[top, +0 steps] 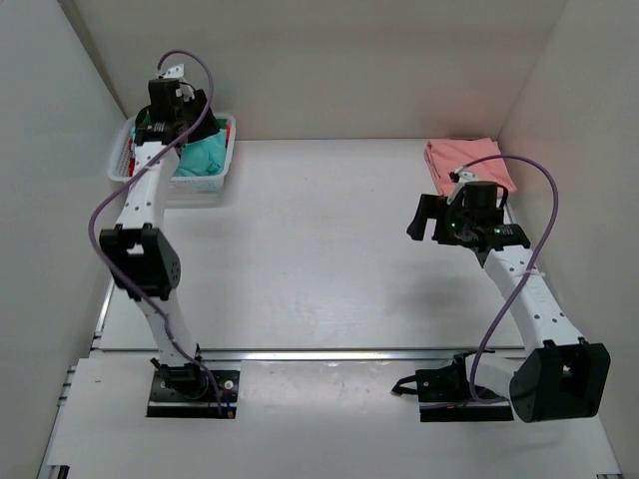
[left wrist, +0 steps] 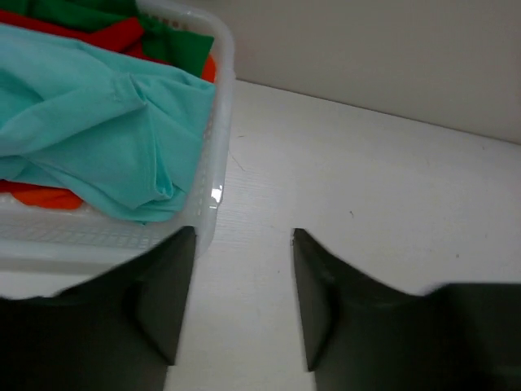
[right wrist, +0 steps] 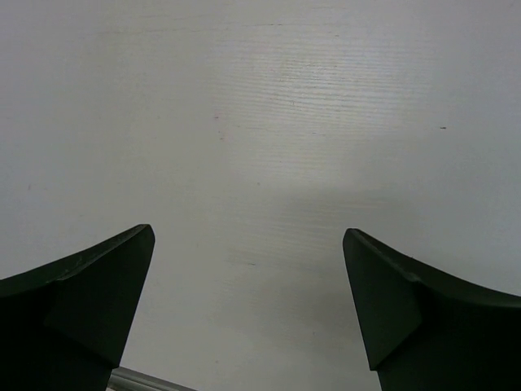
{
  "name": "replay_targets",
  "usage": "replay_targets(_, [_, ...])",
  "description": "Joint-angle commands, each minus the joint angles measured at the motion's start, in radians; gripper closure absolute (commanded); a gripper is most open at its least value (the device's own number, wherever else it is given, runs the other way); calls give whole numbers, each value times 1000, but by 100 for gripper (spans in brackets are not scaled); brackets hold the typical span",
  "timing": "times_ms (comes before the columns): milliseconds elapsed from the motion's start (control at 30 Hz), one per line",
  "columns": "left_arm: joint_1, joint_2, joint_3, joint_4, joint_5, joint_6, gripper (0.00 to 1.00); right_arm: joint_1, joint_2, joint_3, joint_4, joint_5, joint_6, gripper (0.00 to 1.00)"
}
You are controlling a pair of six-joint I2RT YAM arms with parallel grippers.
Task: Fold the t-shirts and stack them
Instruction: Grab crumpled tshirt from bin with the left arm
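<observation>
A teal t-shirt [left wrist: 89, 130] lies bunched on top in the white mesh basket [left wrist: 220, 98], with red [left wrist: 114, 32], green [left wrist: 175, 45] and orange [left wrist: 45, 195] shirts showing under it. In the top view the teal shirt [top: 205, 155] fills the basket [top: 215, 185] at the back left. My left gripper [left wrist: 242, 244] is open and empty, above the basket's right rim; it also shows in the top view [top: 190, 118]. A folded salmon pink t-shirt [top: 464, 160] lies at the back right. My right gripper [top: 429, 225] is open and empty just in front of it, over bare table [right wrist: 248, 244].
White walls close the table on the left, back and right. A metal rail [top: 349, 353] runs across the near edge in front of the arm bases. The tabletop [top: 319, 239] lies between basket and pink shirt.
</observation>
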Motion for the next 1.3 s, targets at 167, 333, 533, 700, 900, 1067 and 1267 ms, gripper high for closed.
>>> replay_targets(167, [83,281,294,12,-95,-106,48,-4,116,135,54,-61,-6,1])
replay_targets(333, [106,343,239,97,-138,-147,42,8,172,179,65,-78,4,1])
replay_targets(533, [124,379,225,142,-252,-150,1,14,216,183,96,-125,25,1])
replay_targets(700, [140,538,421,81,-192,-175,2,14,255,208,94,-134,30,1])
replay_targets(900, [190,668,504,105,79,-323,7,17,264,228,97,-140,43,1])
replay_targets(1067, [171,608,633,66,155,-362,100,39,232,229,71,-121,56,1])
replay_targets(1267, [126,259,344,237,102,-362,100,72,134,154,78,-121,97,1])
